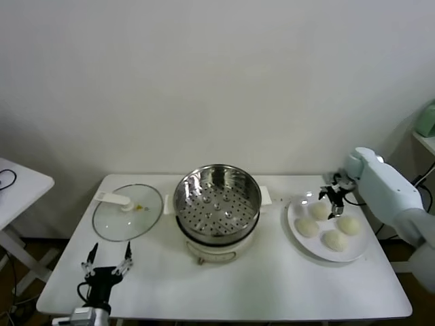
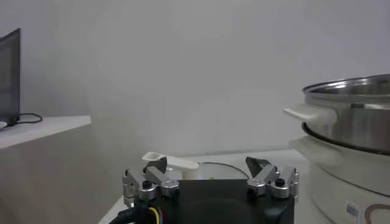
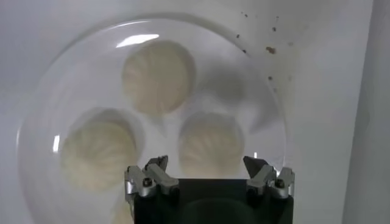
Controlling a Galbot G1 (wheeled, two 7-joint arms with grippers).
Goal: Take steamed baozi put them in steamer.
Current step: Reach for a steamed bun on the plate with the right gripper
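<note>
Now drop your wide-open right tool [image 1: 332,202] straight onto the nearest cream-white round bun [image 3: 211,144]; left tool [image 1: 107,267] idles open.

My head camera looks down over the whole counter [image 1: 272,285]. My left wrist camera sits low, facing the steamer [image 2: 353,115] nearby. My right wrist camera looks straight down, close over the plate [image 3: 73,79], also in the head view.

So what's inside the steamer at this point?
Nothing: the steamer shows only its bare perforated floor. All four baozi sit on the white plate, beneath the open right end effector.
</note>
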